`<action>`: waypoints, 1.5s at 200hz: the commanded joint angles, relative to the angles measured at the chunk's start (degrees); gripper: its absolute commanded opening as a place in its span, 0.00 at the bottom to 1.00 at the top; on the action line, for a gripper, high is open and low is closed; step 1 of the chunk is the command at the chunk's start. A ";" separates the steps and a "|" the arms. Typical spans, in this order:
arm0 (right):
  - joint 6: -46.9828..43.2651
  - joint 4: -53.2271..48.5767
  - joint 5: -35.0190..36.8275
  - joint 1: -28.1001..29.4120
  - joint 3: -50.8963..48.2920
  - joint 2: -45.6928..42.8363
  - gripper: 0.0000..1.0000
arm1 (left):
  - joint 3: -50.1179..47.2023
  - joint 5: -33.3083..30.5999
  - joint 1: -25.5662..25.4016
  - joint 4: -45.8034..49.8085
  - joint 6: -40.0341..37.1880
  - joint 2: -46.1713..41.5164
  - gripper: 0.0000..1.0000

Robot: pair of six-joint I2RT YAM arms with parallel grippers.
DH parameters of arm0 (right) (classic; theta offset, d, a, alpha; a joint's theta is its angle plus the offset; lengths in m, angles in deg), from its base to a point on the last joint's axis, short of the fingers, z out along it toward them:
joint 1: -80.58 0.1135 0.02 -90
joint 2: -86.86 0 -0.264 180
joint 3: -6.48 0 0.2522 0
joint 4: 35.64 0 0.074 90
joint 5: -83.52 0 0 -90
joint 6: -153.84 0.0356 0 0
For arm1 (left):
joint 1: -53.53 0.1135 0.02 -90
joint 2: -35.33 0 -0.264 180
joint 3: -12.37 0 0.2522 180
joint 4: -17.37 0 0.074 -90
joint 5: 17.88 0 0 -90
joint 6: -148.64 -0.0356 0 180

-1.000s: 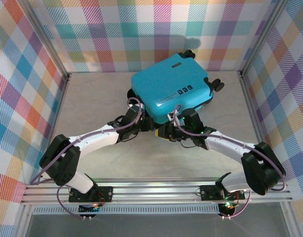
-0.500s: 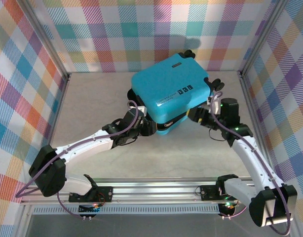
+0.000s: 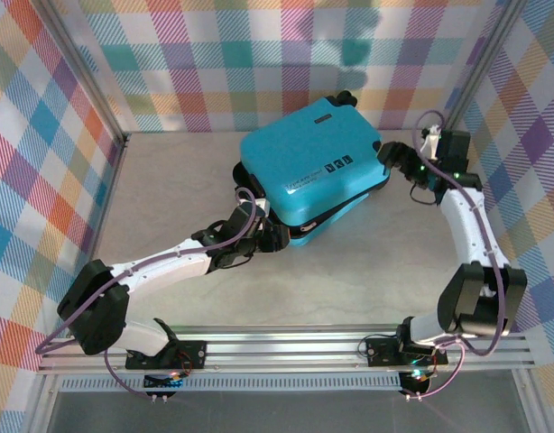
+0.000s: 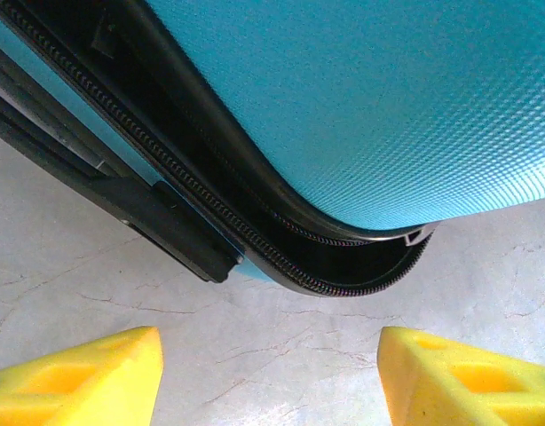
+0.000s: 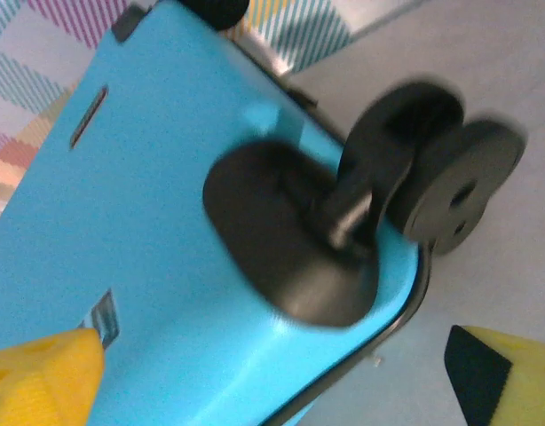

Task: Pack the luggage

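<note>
The luggage, a turquoise hard-shell suitcase, lies flat at the back middle of the table. Its black wheels point right. My left gripper sits low at its near corner, open, with nothing between the yellow fingertips. Just ahead of them the black zipper band gapes slightly between the two shells. My right gripper hovers by the right-hand wheels, open and holding nothing. In the right wrist view a blurred wheel and the turquoise shell lie beyond its yellow fingertips.
Plaid walls close in the pale table at the back and both sides, and the right wall stands close behind my right arm. A metal rail carrying both arm bases runs along the near edge.
My right arm has swung from the suitcase's near edge round to its right-hand wheels, opening wide. My left gripper has stayed at the near corner and opened further. The suitcase has stayed where it was.
</note>
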 commanded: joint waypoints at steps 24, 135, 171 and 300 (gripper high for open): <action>-4.21 -6.19 1.52 -2.54 10.63 10.32 0.99 | -0.37 -4.28 0.11 1.28 0.35 0.05 0.70; 0.49 3.67 -19.79 -2.62 21.85 27.91 0.94 | -4.67 -2.53 8.64 -1.72 0.55 -1.90 0.81; -0.78 6.56 -26.52 0.34 22.02 29.30 0.89 | -4.92 -0.57 12.53 -1.13 -2.18 -4.52 0.81; 9.25 28.68 -16.69 17.48 -17.29 5.01 0.84 | 6.49 -5.20 16.64 18.22 -13.23 -14.52 0.82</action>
